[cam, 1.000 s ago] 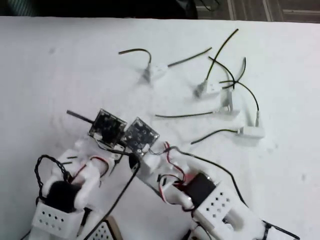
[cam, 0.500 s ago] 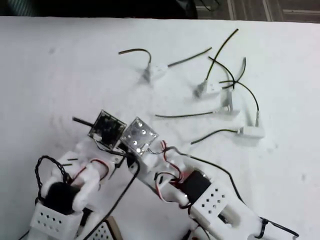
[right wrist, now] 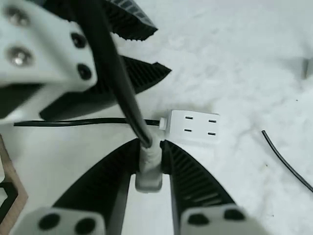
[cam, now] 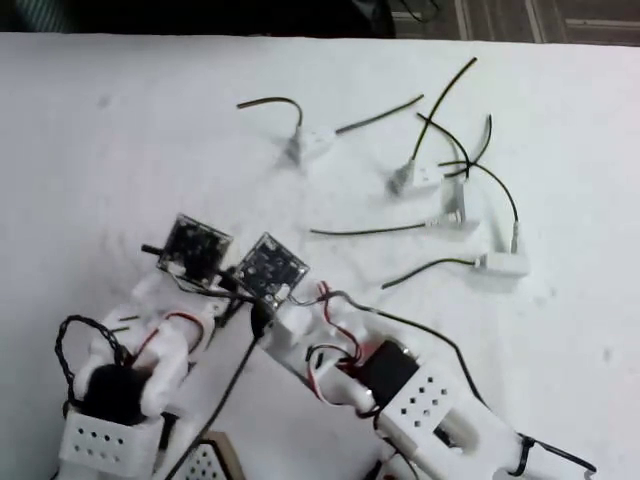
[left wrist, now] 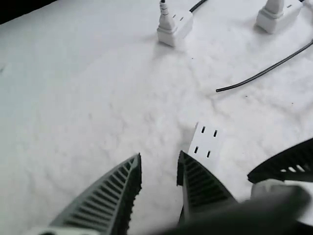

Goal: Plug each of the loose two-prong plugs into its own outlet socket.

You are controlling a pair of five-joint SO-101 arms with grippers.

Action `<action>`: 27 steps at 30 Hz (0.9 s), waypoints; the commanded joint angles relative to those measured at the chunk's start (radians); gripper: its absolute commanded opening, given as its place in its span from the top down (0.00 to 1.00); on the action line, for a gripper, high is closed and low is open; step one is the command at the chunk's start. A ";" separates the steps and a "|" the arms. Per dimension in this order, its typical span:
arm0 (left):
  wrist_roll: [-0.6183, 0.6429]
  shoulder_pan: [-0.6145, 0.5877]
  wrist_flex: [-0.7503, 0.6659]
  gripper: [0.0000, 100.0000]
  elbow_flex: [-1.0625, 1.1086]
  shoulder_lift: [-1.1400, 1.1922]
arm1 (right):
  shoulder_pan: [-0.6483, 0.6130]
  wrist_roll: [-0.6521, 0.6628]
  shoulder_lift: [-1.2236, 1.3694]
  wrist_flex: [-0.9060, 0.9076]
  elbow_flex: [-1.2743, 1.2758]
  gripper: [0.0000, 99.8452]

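Right in close, the right gripper (right wrist: 150, 147) had a white plug (right wrist: 148, 172) pinched tight between its ribbed black fingers (right wrist: 193, 181), and the plug's black cord (right wrist: 115, 73) ran up out of the grip toward the wrist. Just past those fingertips a white socket block (right wrist: 193, 127) lay flat on the table (right wrist: 234, 58), two pairs of slots facing up, its own thin black lead (right wrist: 73, 122) trailing away along the surface. Plug and block sat very near each other, though whether they touched could not be told. Right alongside, the left gripper (left wrist: 160, 159) hung low over the table with its fingers spread and nothing between them, that same socket block just beyond one fingertip. Farther out stood a second socket block (left wrist: 174, 29) and a third socket block (left wrist: 276, 17), each with a white plug stuck on it, and a loose black cable (left wrist: 264, 71) lay on the table between them and the grippers. From above, the two arms crowded together at the near edge, their wrist camera boards (cam: 195, 245) side by side, while several small white cabled pieces (cam: 500, 263) lay scattered well apart from them across the far right of the table.
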 commanded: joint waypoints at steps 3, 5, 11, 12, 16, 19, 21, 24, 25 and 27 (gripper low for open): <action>0.049 -0.038 -0.015 0.86 -0.057 -0.012 | -0.002 -0.009 -0.004 -0.015 -0.014 0.98; 0.052 -0.048 -0.020 0.86 -0.057 -0.012 | -0.002 -0.009 -0.005 -0.015 -0.015 0.98; 0.052 -0.050 -0.021 0.86 -0.057 -0.012 | -0.015 -0.011 -0.145 0.018 -0.023 0.98; 0.052 -0.048 -0.021 0.86 -0.057 -0.012 | -0.027 -0.023 -0.176 0.038 -0.025 0.98; 0.049 -0.015 -0.021 0.86 -0.057 -0.012 | -0.111 -0.072 -0.262 0.073 -0.018 0.98; 0.049 0.036 -0.015 0.86 -0.071 -0.012 | -0.143 -0.078 -0.282 0.077 -0.018 0.98; 0.051 0.051 0.005 0.86 -0.092 -0.012 | -0.143 -0.078 -0.280 0.074 -0.018 0.98; 0.052 0.091 0.038 0.86 -0.121 -0.012 | -0.143 -0.078 -0.280 0.074 -0.018 0.98; 0.051 0.107 0.046 0.86 -0.126 -0.012 | -0.143 -0.078 -0.280 0.074 -0.018 0.98; 0.048 0.139 0.052 0.86 -0.127 -0.012 | -0.143 -0.080 -0.280 0.074 -0.018 0.98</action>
